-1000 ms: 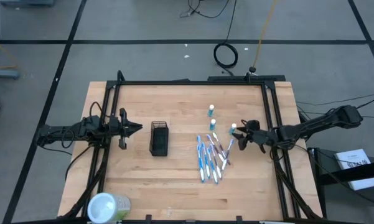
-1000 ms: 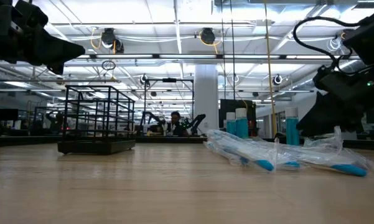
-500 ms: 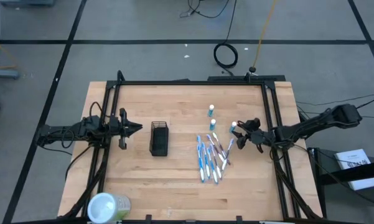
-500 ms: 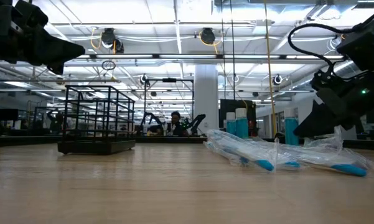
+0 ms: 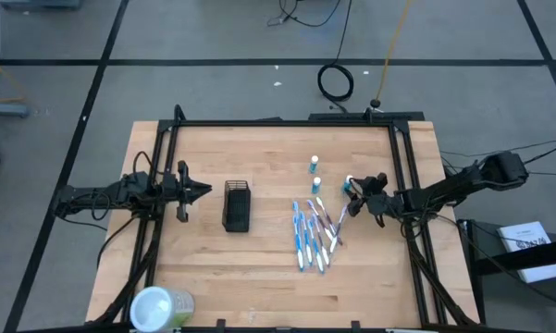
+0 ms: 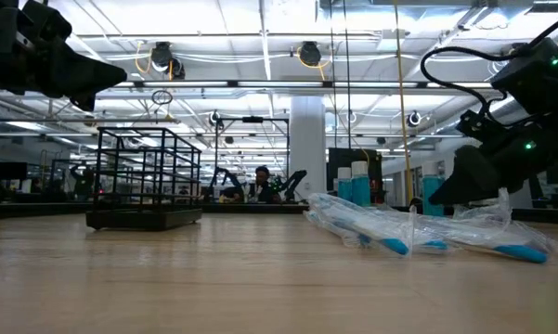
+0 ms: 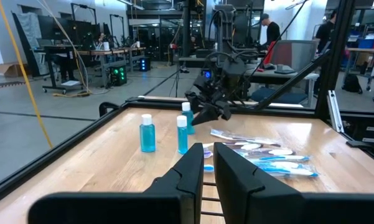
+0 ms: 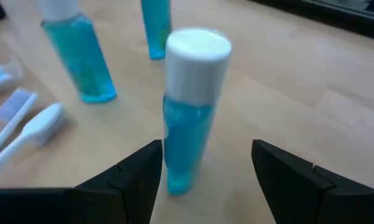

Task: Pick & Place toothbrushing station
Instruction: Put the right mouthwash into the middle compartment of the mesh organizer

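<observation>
The right end effector (image 8: 202,171) is spread wide around a blue bottle (image 8: 190,112) right of centre, apparently lined up for gripping, while the black holder (image 5: 236,205) stands left of centre and the left end effector (image 5: 202,191) is parked closed beside it.

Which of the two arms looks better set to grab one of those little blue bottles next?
The right arm, most likely. Its tool is open with the nearest blue bottle standing upright between the fingers. The left tool waits shut on the far side of the black mesh holder, away from the bottles.
</observation>
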Controlling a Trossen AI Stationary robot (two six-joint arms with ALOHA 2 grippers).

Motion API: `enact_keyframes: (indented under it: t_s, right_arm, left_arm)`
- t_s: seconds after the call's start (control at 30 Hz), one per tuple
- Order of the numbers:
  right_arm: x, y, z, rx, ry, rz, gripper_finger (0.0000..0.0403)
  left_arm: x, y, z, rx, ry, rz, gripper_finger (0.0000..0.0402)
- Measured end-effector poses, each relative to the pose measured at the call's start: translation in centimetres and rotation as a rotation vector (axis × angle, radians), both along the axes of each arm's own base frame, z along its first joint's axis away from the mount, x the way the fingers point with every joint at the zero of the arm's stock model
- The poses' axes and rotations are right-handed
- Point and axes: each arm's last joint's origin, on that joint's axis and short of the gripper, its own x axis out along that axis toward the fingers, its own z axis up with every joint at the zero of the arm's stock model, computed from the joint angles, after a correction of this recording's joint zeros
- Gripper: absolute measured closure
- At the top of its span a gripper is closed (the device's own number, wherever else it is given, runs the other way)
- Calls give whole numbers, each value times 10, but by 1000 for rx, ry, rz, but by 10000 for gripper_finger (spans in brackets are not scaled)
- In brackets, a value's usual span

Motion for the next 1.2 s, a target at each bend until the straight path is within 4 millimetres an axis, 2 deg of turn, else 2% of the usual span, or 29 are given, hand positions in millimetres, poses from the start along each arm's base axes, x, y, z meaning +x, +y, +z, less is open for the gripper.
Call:
enact_keyframes:
  t_s: [0.33, 0.63, 0.97, 1.1, 1.2]
  right_arm:
    - [10, -1, 5, -81, -22, 49, 163]
    - [10, -7, 1, -64, -16, -2, 173]
    - [11, -7, 3, -62, -28, 1, 268]
    - [14, -7, 7, -86, -64, 19, 310]
    - [17, -7, 13, -124, -103, 44, 328]
  left_arm:
    - [0, 0, 0, 0, 0, 0, 360]
    - [0, 0, 0, 0, 0, 0, 360]
    - [0, 0, 0, 0, 0, 0, 360]
    - [0, 0, 0, 0, 0, 0, 360]
    - [0, 0, 0, 0, 0, 0, 360]
